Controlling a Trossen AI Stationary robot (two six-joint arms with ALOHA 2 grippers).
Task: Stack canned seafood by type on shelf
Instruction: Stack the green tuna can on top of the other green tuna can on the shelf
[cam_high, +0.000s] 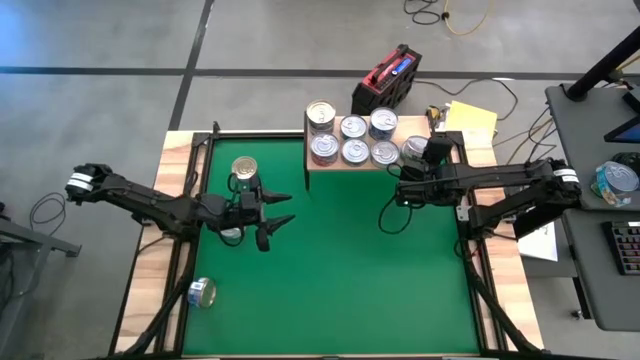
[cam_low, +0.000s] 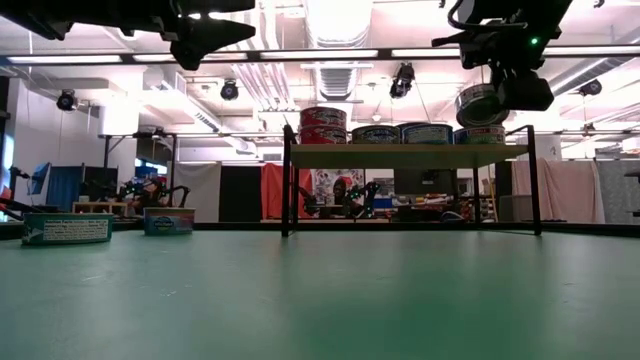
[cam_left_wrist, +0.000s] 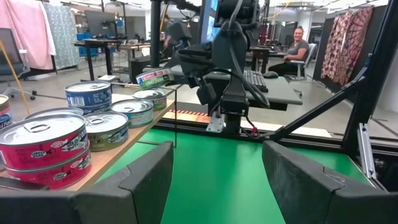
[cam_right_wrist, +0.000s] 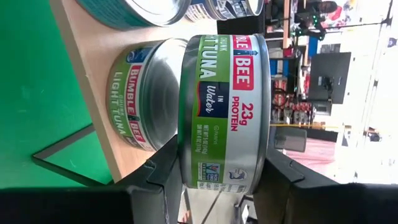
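The light-wood shelf (cam_high: 330, 166) (cam_low: 400, 155) stands at the mat's far edge. It carries several tins, with a red-labelled stack (cam_high: 320, 116) (cam_left_wrist: 43, 149) at its left end. My right gripper (cam_high: 424, 152) (cam_low: 497, 95) (cam_right_wrist: 221, 186) is shut on a green-labelled tuna tin (cam_right_wrist: 224, 93) just above a matching tin (cam_right_wrist: 140, 93) at the shelf's right end. My left gripper (cam_high: 285, 209) (cam_left_wrist: 217, 168) hangs open over the mat's left half and touches nothing. Loose tins rest on the mat: a gold-topped one (cam_high: 244, 168), one under the left arm (cam_high: 232, 233), and one on its side (cam_high: 202, 293). My right gripper pinches the green-labelled tin between its two fingers, one on the base's edge (cam_right_wrist: 185, 168) and one on the lid's edge (cam_right_wrist: 262, 168). The fingers come roughly level from the shelf's right side. The tin is lifted, lid up; whether it touches the tin below I cannot tell.
A black frame (cam_high: 160, 250) rings the green mat (cam_high: 350, 280). Beyond the far edge lie a red and black case (cam_high: 385, 80) and yellow papers (cam_high: 470, 120). A person (cam_left_wrist: 298, 40) sits at a desk in the room behind. Open mat lies between the two arms.
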